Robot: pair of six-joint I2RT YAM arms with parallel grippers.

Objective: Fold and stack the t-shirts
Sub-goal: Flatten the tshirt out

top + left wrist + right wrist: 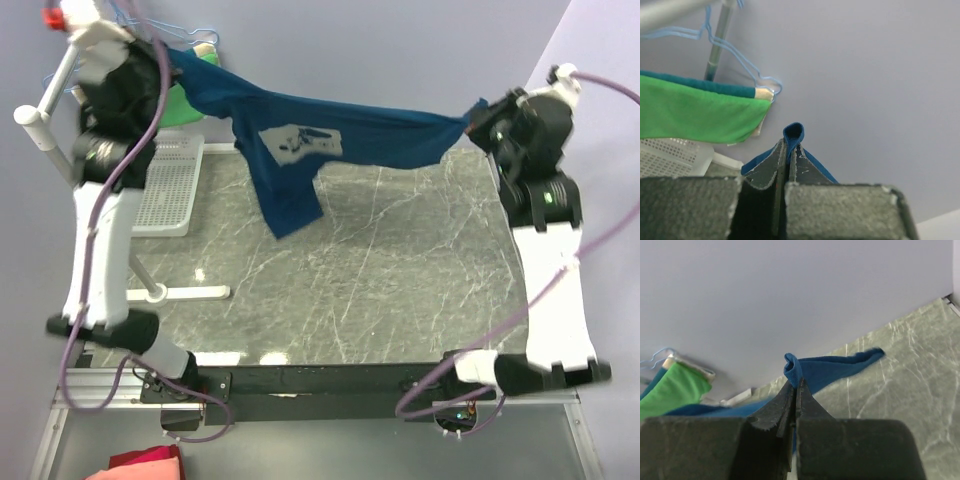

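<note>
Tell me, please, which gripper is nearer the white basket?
Left. The left gripper holds the t-shirt near the basket; the right gripper holds its other end across the table.

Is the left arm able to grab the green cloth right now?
Probably not. The left gripper is shut on the blue t-shirt, so its jaws are busy, though the green cloth hangs close by.

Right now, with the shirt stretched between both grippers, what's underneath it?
Bare grey marble table lies below the t-shirt, whose hanging part droops toward it. The white basket sits near its left end. The strip directly beneath the cloth is hidden.
</note>
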